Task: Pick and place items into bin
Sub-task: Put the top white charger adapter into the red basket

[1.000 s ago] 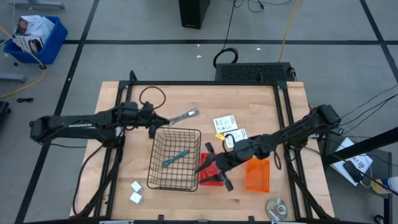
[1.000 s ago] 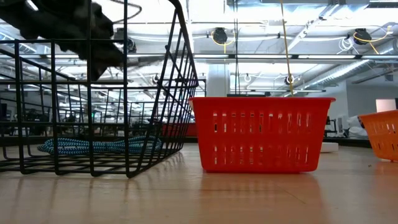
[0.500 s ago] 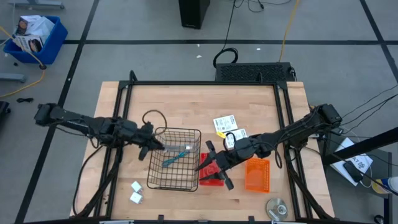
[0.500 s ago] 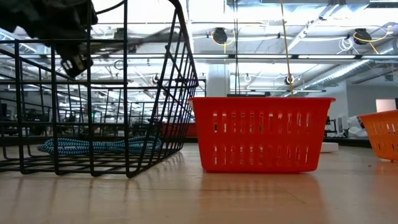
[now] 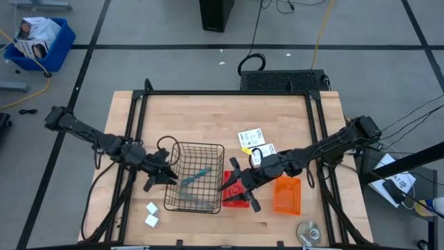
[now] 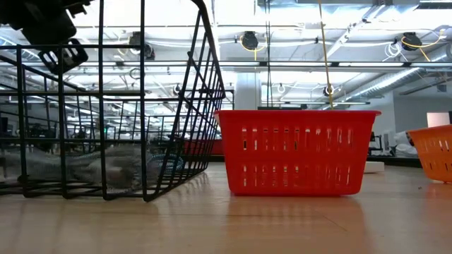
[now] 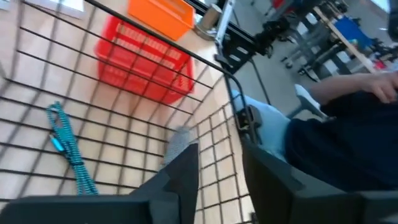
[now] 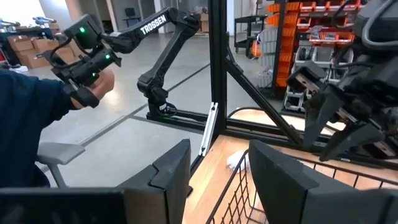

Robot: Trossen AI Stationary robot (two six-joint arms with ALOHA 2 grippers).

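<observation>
Since the earlier frame left gripper (image 5: 168, 176) moved to wire basket's (image 5: 215, 147) left rim, jaws parted, nothing held. Grey tool (image 5: 195, 201) now lies inside basket with teal cord (image 5: 195, 175). Right gripper (image 5: 236, 186) over red bin (image 5: 236, 201), jaws part-open, empty. "TROSSEN" reads on an arm (image 8: 163, 20) beyond. Blocks (image 5: 151, 214) left of basket; cards (image 5: 252, 137) to its right.

A red basket (image 5: 234, 194) stands on the wooden bench (image 5: 208, 111), an orange basket (image 5: 287, 195) just to its right. A silver disc (image 5: 309, 231) lies nearer, at the bench's right corner. A blue bin (image 5: 38, 43) sits on the floor far left, apparently holding papers.
</observation>
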